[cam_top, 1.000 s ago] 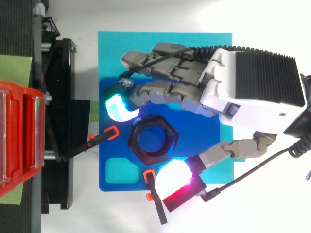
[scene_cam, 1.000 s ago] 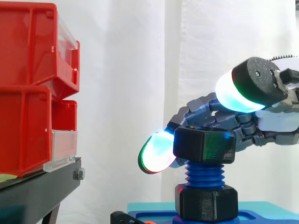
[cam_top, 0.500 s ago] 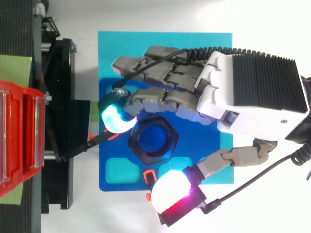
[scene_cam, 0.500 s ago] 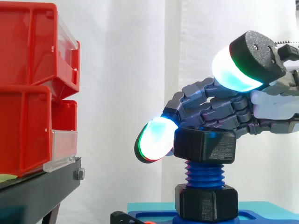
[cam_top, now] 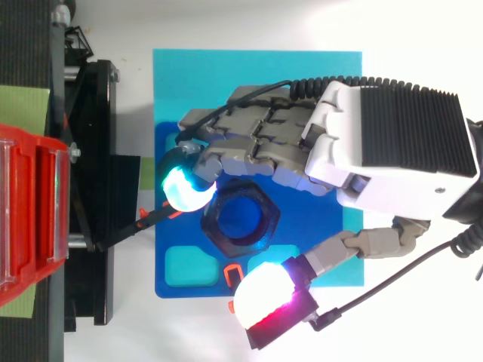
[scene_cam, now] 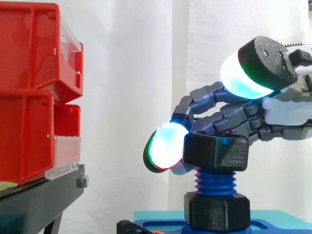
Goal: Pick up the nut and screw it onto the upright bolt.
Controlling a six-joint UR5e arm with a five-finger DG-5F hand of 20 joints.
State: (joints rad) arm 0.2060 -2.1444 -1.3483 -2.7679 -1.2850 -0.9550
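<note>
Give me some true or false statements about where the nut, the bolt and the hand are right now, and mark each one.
1. The nut sits on the top end of the upright bolt. True.
2. The nut is screwed right down against the lower nut at the bolt's foot. False: several turns of bare blue thread show between the two.
3. In the side view, the hand reaches the nut from the right. True.
4. In the side view, the red bins stand to the right of the bolt. False: they are at the left, on the black stand, well apart from the bolt.
</note>
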